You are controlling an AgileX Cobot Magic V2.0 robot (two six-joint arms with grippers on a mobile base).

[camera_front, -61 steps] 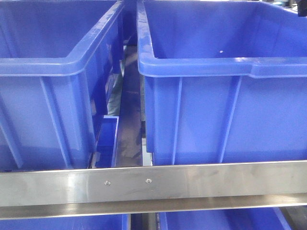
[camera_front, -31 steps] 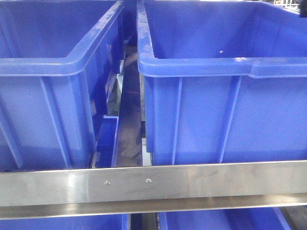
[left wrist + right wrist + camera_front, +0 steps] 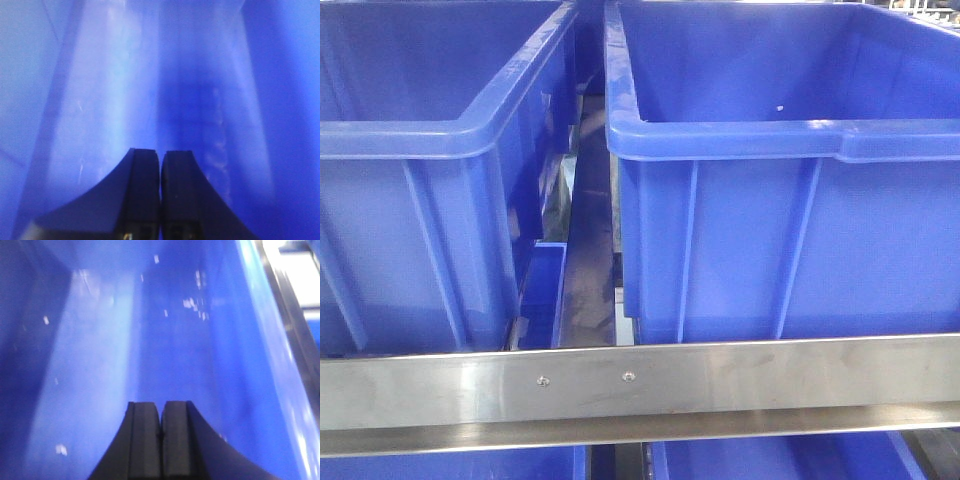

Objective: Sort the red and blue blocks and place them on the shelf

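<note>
Along the front edge of the shelf (image 3: 720, 385), its shiny steel rail runs across the front view, and behind it we see two large blue bins (image 3: 790, 200) side by side with a narrow gap between them. Our left gripper (image 3: 160, 160) is clenched on nothing, its fingers pressed together over a blurred blue surface; our right gripper (image 3: 161, 412) is likewise clenched inside a blue bin. We cannot find the red and blue blocks in any view.

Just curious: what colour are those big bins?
Blue bins, clearest in the front view.
</note>
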